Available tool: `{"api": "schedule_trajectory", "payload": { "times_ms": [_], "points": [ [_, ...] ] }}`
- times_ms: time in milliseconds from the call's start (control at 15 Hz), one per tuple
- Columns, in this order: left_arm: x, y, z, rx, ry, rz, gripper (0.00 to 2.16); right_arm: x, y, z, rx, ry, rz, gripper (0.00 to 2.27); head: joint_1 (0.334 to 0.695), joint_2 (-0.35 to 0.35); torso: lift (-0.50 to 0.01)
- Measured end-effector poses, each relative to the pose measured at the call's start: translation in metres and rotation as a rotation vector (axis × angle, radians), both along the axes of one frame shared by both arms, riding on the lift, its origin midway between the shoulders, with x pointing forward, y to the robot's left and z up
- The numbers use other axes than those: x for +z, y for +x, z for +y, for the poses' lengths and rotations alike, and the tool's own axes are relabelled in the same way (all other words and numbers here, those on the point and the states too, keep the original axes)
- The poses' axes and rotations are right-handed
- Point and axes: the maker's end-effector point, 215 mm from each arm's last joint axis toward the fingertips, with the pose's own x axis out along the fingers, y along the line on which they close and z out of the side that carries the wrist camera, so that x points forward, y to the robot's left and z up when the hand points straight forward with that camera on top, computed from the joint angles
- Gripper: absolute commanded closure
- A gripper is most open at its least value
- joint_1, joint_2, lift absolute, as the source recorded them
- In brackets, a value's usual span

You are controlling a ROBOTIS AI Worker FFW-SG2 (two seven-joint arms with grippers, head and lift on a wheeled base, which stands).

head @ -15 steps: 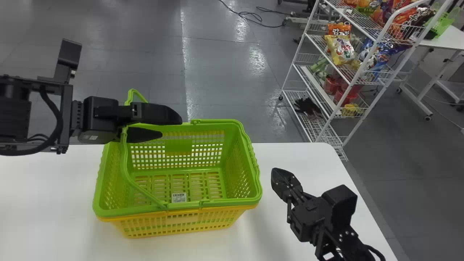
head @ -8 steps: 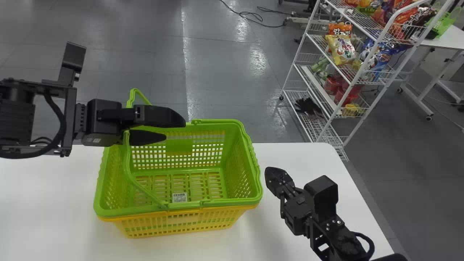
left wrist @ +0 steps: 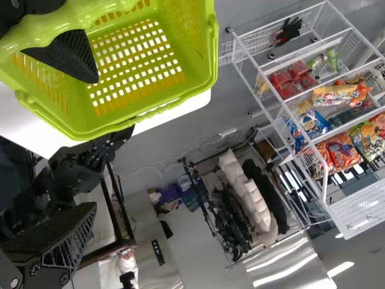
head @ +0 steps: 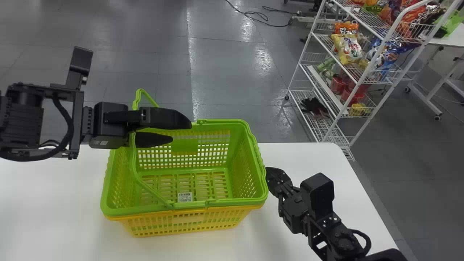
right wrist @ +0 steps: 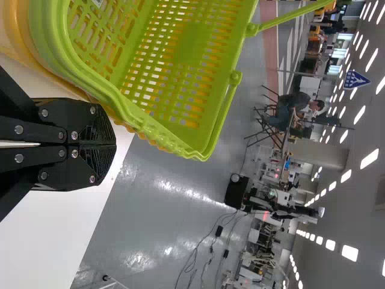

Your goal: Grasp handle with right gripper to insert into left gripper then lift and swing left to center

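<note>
Standing apart, the fingers of the left gripper (head: 181,132) are crossed, at one finger, by the raised handle (head: 133,152). The clenched, empty right gripper (head: 270,174) is separated from it by the green basket (head: 239,201), nested in a yellow basket (head: 188,219); beyond, snack bags (head: 347,47) are racked.

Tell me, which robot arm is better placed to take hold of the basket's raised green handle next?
Probably the left. The left gripper is open, with the raised handle crossing close by its fingers. The right gripper is shut, beyond the basket's far side from that handle.
</note>
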Motion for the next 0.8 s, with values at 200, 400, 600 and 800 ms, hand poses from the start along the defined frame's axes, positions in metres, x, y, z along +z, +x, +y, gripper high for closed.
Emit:
{"api": "schedule_trajectory", "payload": {
  "times_ms": [200,400,600,800],
  "points": [
    [-0.001,-0.002,0.000,0.000,-0.005,0.005,0.07,0.002,0.002,0.002,0.002,0.005,-0.002,2.25,0.695,-0.202,-0.093],
    [-0.002,-0.003,0.000,0.000,-0.011,0.010,0.08,0.005,0.006,0.006,0.005,0.010,-0.007,2.24,0.695,-0.198,-0.093],
    [-0.001,-0.006,0.000,-0.003,-0.026,0.017,0.07,0.008,0.010,0.010,0.009,0.015,-0.011,2.24,0.695,-0.194,-0.093],
    [0.000,-0.008,-0.001,-0.006,-0.034,0.019,0.07,0.012,0.011,0.012,0.007,0.027,-0.010,2.24,0.695,-0.191,-0.093]
  ]
}}
